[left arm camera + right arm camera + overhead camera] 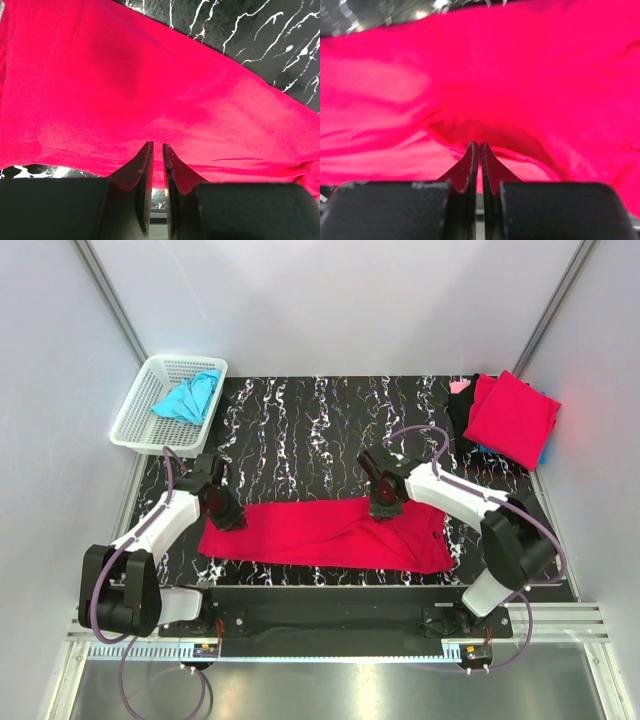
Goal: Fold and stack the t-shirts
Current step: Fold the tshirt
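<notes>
Crimson red cloth t-shirt [330,535] lies stretched as a long, low band across the near part of the black, white-veined counter [320,430], its near hem running close to the counter's front edge and its right end reaching toward the right arm's base. The left pincer [228,518] meets the shirt's left end; in the left wrist view its fingers [157,146] stand a narrow slit apart, over the red cloth. The right pincer [383,508] comes down on the shirt in from its far edge, right of centre, and the right wrist view shows its tips [479,145] pressed almost together on a puckered fold of the red cloth. Beyond the shirt's far edge, a broad stretch of bare marbled surface runs to the back of the counter, giving both arms room between the two far corners. At the far-left corner sits a white plastic lattice basket [140,400], partly over the counter's left edge, with a crumpled turquoise blue t-shirt [188,398] inside. At the far-right corner, close to the right edge, rests a folded red t-shirt [512,418] atop a stack, slivers of blue and pink cloth showing beneath it. Pale walls close in on both sides.
</notes>
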